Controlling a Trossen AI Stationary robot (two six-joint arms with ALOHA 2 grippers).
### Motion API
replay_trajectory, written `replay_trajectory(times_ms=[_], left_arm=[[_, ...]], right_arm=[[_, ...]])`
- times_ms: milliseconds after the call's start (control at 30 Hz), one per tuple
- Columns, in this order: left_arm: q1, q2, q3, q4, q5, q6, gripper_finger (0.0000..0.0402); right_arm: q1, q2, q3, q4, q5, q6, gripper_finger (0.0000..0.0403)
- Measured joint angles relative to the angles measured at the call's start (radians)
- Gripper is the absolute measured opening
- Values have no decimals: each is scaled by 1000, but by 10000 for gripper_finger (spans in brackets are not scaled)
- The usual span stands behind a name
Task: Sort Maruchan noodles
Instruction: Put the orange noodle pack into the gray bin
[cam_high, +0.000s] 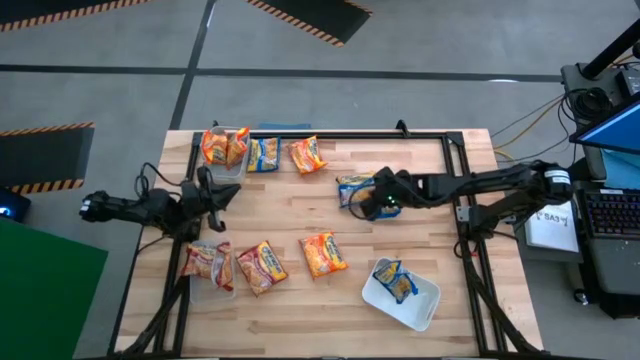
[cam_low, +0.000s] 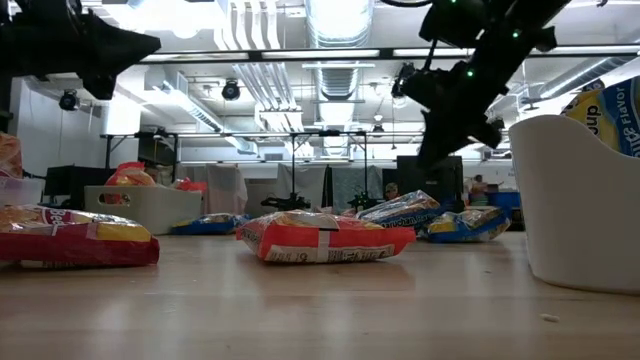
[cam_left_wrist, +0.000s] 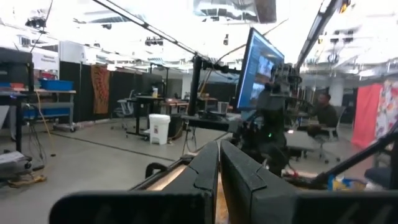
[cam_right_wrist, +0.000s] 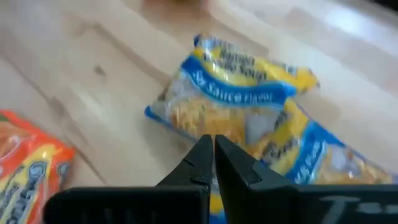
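White plastic holds one blue packet (cam_high: 397, 280) in the tub (cam_high: 420, 309) at your bench's (cam_high: 420, 160) near right, while clear tubs on the left carry orange packets (cam_high: 223, 145) at the far corner and a red packet (cam_high: 206, 260) nearer you. Your right gripper (cam_high: 379, 194), fingers pinched together on nothing, hangs over two blue packets (cam_right_wrist: 249, 106) mid-bench; your left gripper (cam_high: 213, 192), also clenched empty, waits at the left edge.

Blue-and-yellow noodle packet (cam_right_wrist: 239, 102), orange packet (cam_right_wrist: 28, 171), pale wood table (cam_right_wrist: 93, 81).

blue packet (cam_right_wrist: 239, 93): "Sauce Flavor" | packet in white tub (cam_low: 610, 115): "Flavor"
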Motion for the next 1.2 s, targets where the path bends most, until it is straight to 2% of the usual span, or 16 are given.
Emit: replay_trajectory(times_ms=[133,267,400,500,567,767,1000,1200], left_arm=[[0,0,1,-2,1,-75,0],[0,0,1,-2,5,-97,0],[0,0,1,-5,5,-98,0],[0,0,0,-6,5,-98,0],[0,0,0,-6,5,-94,0],[0,0,0,-6,5,-88,0],[0,0,0,49,11,-104,0],[0,2,-1,108,88,-104,0]], right_arm=[[15,3,-42,273,14,-87,9],[17,3,-76,562,-15,-238,9],[7,2,-88,768,-175,-391,9],[-1,1,-90,812,-282,-482,9],[-8,-4,-90,811,-299,-530,9],[-44,-6,-103,809,-306,-599,9],[-59,-5,-109,816,-311,-598,9],[-59,-6,-109,816,-312,-558,9]])
